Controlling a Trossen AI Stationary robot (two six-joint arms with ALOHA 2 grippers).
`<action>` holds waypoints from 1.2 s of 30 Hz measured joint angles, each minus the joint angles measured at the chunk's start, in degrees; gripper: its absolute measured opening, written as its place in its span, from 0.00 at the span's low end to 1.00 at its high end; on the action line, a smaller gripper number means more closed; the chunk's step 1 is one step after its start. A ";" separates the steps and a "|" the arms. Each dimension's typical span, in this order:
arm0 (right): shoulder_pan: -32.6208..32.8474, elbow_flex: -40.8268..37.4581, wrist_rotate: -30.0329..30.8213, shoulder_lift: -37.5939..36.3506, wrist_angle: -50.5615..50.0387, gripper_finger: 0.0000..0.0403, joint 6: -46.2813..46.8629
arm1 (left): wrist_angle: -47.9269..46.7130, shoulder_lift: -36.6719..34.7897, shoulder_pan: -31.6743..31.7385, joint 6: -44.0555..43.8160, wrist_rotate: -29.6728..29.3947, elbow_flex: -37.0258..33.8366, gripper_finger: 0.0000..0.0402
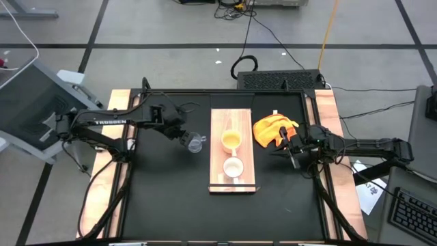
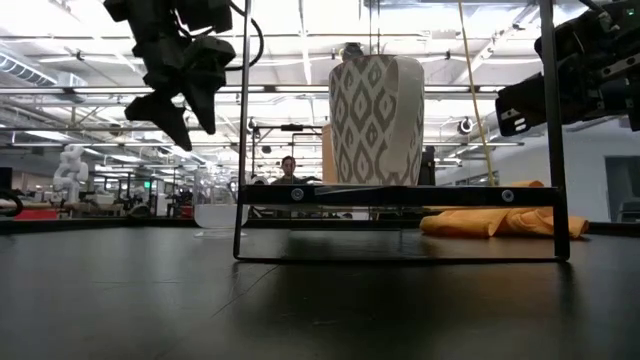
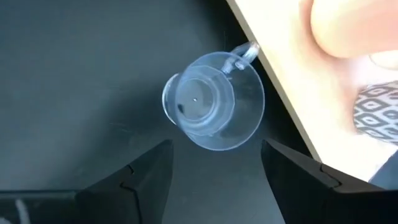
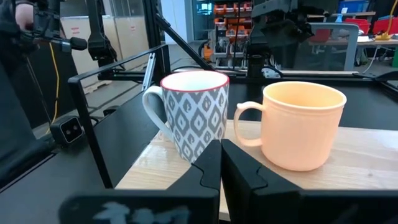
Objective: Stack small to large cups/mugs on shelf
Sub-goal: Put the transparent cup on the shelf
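A clear glass cup stands on the black table just left of the shelf, its handle toward the shelf's edge. My left gripper hangs open above it, pointing steeply down, fingers clear of the glass. On the shelf stand an orange-yellow mug and a white mug with a grey pattern. My right gripper waits shut and level at the shelf's right side.
An orange-yellow cloth lies on the table right of the shelf, beside my right gripper. In the low view the shelf sits raised on a thin black frame. Wooden rails border the table's left and right sides.
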 joint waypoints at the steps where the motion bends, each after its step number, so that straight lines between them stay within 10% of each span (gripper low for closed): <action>1: -0.01 0.00 0.00 0.02 0.00 0.00 -0.04 | 0.02 0.22 -0.02 -0.16 0.26 0.00 0.61; 36: 0.00 0.00 0.23 0.38 0.07 0.00 0.12 | -20.86 20.79 -0.26 0.62 -8.01 21.38 0.61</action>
